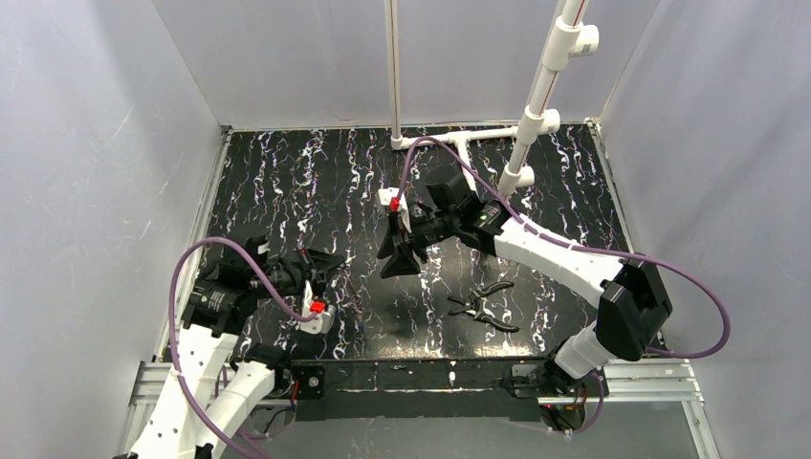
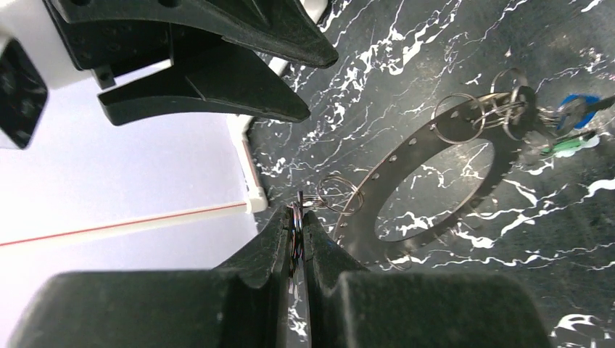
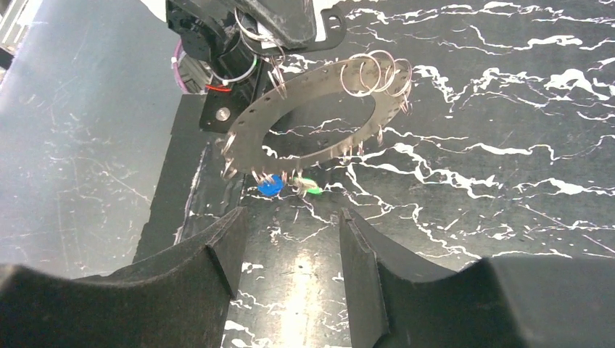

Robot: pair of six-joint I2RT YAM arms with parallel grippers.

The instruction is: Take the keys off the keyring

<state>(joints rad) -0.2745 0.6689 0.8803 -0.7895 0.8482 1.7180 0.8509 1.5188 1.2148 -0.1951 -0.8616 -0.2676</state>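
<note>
A flat steel hoop (image 2: 428,156) pierced with holes carries several small split rings. My left gripper (image 2: 298,230) is shut on one split ring (image 2: 296,217) at the hoop's near edge. At the far edge, the keyring (image 2: 511,109) holds the blue key (image 2: 580,110) and the green key (image 2: 569,143). In the right wrist view the hoop (image 3: 250,123) tilts up toward the left gripper (image 3: 254,29), with the blue key (image 3: 270,188) and green key (image 3: 310,187) at its low end. My right gripper (image 3: 290,246) stands open just short of the keys, with nothing between its fingers.
Black-handled pliers (image 1: 483,306) lie on the marbled black table (image 1: 287,182) to the right of both grippers. A white pipe frame (image 1: 459,139) stands at the back. Grey walls close in the left, right and rear sides.
</note>
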